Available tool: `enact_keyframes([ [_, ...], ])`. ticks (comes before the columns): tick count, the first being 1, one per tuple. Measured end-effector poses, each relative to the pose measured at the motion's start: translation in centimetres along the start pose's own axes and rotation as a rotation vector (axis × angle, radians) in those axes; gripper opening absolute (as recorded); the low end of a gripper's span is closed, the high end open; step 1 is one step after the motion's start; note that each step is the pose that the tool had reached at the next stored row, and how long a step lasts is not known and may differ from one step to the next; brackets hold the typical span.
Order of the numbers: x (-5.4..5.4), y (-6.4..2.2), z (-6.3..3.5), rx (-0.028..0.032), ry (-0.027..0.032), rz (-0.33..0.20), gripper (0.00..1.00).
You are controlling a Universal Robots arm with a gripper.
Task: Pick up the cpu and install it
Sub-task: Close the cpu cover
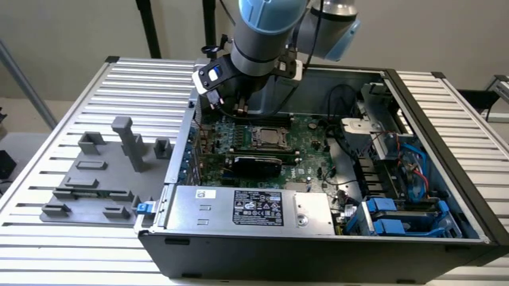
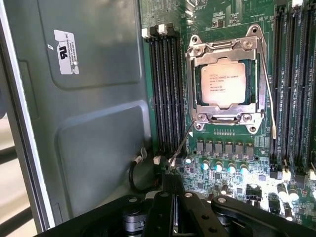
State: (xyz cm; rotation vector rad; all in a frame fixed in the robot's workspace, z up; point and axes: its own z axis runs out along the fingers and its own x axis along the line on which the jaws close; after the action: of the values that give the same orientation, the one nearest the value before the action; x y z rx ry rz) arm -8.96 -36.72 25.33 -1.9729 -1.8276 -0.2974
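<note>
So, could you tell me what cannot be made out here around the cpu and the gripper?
Wrist view: the print on the cpu is too small to read; the socket frame covers its edges.
Wrist view: the gripper is cut off by the picture's edge; whether it touches the thin lever is unclear.
Exterior view: the arm hides part of the motherboard behind it.

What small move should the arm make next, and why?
Probably a slight push on the thin wire lever towards its latch. The silvery-white square cpu already sits inside the metal socket frame, while that lever slants free from the frame's corner, ending right by the shut gripper.
</note>
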Motion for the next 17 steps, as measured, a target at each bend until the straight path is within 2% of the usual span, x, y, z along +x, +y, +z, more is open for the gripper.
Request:
enact_keyframes([
  [17, 0.0, 0.0, 0.0, 0.0031, 0.0279, -0.004, 0.11],
])
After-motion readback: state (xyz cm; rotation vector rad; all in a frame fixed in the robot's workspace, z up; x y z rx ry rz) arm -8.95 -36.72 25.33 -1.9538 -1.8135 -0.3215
